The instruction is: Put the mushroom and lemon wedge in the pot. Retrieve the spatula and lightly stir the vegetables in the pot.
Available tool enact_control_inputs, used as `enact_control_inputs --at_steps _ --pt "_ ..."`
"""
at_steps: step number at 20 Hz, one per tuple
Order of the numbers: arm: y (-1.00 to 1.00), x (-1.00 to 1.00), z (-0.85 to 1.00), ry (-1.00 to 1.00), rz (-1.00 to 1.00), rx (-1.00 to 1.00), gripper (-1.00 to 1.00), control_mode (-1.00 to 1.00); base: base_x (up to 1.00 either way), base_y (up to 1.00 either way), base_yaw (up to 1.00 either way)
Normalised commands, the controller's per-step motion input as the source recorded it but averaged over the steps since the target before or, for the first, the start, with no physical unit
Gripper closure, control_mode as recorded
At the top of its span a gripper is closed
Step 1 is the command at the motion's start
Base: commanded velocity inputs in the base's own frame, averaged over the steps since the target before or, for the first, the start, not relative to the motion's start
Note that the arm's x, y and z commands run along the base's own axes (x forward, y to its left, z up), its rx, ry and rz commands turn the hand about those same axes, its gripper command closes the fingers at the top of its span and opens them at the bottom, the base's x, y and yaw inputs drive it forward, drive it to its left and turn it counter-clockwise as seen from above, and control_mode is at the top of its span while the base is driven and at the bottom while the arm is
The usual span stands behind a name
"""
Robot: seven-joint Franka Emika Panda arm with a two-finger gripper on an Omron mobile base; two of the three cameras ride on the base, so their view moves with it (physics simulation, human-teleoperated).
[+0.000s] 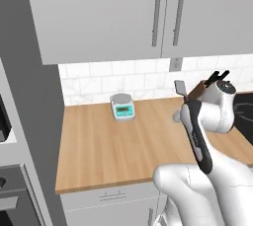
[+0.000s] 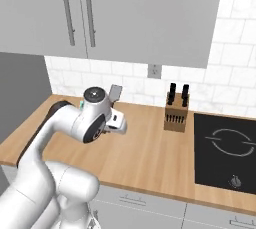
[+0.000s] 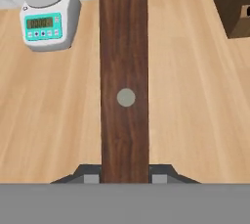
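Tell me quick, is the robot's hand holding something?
Gripper: closed, holding the spatula by its brown wooden handle.

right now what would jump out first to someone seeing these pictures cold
The white arm fills the foreground, its gripper shut on the spatula, whose brown wooden handle runs straight up the hand view and whose grey blade stands raised above the wooden counter. Behind it, a small teal kitchen scale sits by the tiled wall, and a knife block stands beside the black hob.
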Motion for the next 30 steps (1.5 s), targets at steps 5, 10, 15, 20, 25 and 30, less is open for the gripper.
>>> enact_control_inputs --at_steps 5,10,15,20,25,30 --pt "0.55 -0.77 0.85 0.0 0.19 -0.01 1.0 -1.0 0.0 0.0 0.0" --pt "0.34 -0.27 0.98 0.0 0.06 -0.01 1.0 -1.0 0.0 0.0 0.0" --pt "0.0 -0.42 0.7 0.0 0.0 0.0 1.0 -1.0 0.0 0.0 0.0" --pt "0.0 -0.31 0.1 0.0 0.0 0.0 1.0 -1.0 0.0 0.0 0.0" --pt "0.0 0.0 0.0 0.0 0.0 0.0 1.0 -1.0 0.0 0.0 0.0" --pt "0.0 0.0 0.0 0.0 0.0 0.0 1.0 -1.0 0.0 0.0 0.0"
